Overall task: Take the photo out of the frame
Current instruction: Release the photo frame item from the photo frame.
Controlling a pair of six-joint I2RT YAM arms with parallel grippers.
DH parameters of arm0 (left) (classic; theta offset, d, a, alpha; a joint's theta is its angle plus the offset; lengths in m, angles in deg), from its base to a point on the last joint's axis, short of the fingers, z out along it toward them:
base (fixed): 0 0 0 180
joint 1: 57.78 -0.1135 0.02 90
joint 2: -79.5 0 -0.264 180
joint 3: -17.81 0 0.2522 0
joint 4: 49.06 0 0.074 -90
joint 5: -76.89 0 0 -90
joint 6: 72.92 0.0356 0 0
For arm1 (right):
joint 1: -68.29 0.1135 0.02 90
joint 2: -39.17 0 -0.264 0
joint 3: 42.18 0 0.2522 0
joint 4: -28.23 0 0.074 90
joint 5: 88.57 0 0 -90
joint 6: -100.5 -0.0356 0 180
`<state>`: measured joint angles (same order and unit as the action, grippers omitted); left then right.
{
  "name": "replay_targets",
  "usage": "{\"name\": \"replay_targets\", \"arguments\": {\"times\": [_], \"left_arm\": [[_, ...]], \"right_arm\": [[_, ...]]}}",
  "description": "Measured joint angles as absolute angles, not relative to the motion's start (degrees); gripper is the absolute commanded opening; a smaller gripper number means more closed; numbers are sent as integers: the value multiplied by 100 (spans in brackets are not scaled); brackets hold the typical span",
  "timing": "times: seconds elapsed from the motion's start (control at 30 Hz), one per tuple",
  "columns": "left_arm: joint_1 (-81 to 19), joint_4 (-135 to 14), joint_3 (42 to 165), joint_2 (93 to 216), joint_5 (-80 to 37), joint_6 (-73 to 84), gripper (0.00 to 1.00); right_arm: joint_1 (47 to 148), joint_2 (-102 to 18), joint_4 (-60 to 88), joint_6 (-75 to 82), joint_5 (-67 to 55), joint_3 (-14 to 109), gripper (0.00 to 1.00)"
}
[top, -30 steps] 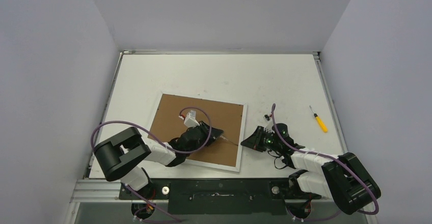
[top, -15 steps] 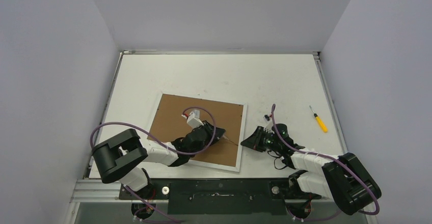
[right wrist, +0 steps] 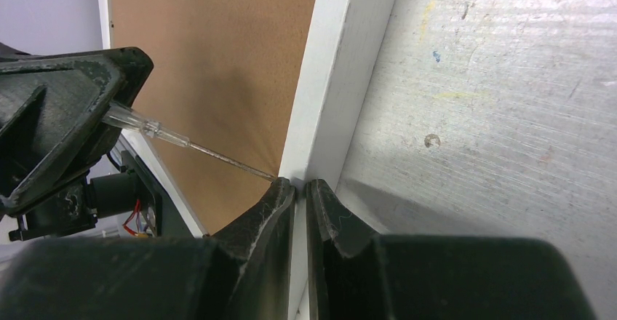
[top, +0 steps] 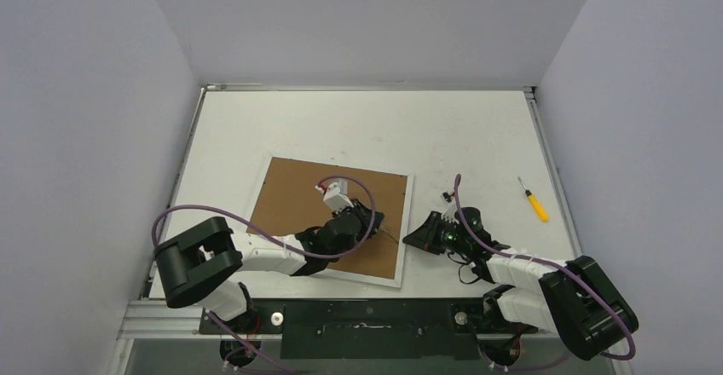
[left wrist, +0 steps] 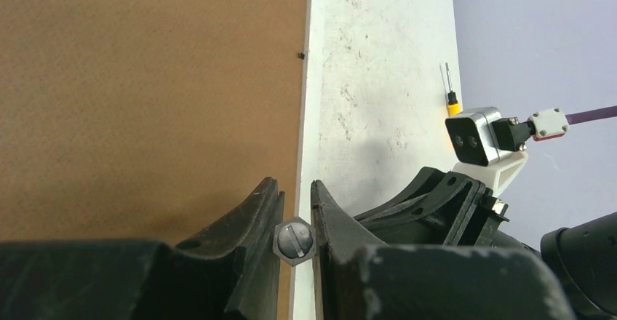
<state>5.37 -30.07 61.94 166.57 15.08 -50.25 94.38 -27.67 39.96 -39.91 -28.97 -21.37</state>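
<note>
Seemingly unfastening the frame (right wrist: pixel 342 65), left gripper (left wrist: pixel 292 188) pinches a screwdriver (right wrist: pixel 190 143), right gripper (right wrist: pixel 300 186) is pressed together; next comes careful levering.

The top camera sits high above and behind my two bases, looking down and forward over the whole table (top: pixel 358 128), far enough back to take in all four edges and both arms. My left wrist camera sits low and close behind my left pincer (left wrist: pixel 295 189). It faces the far and right edges, across the frame (left wrist: pixel 145 102) to the yellow screwdriver (left wrist: pixel 451 102). My right wrist camera hugs my right pincer (right wrist: pixel 300 185) just above the tabletop, facing leftward. Both wrist views share the frame's right white border. Each catches the other pincer: the right one shows the thin clear-handled tool (right wrist: pixel 189 144) in my left, and the left one shows the right wrist camera (left wrist: pixel 476 137).
</note>
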Motion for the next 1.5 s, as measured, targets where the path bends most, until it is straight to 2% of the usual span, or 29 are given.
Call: {"name": "replay_targets", "arguments": {"times": [0.5, 0.77, 1.07, 1.3, 1.43, 1.5], "left_arm": [[1206, -4520, 7342, 16757, 2362, -4253, 0], [1849, -6524, 8614, 17092, 2955, -4061, 0], [2505, -8729, 9945, 17771, 3053, -4153, 0], [2505, -8959, 9978, 17765, 2900, -4330, 0], [2087, -8509, 9407, 17190, 2264, -4369, 0], [1764, -8135, 8959, 16724, 1777, -4371, 0]], "right_arm": [[9497, -2717, 3961, -4002, -2794, -2137, 10], [9536, -2676, 3913, -4011, -2715, -2135, 9], [9654, -2658, 3861, -4017, -2503, -2080, 7], [9746, -2499, 3572, -3969, -2337, -2002, 8], [9764, -2352, 3080, -3807, -2282, -1809, 11], [9737, -2300, 2836, -3692, -2309, -1670, 16]]}}
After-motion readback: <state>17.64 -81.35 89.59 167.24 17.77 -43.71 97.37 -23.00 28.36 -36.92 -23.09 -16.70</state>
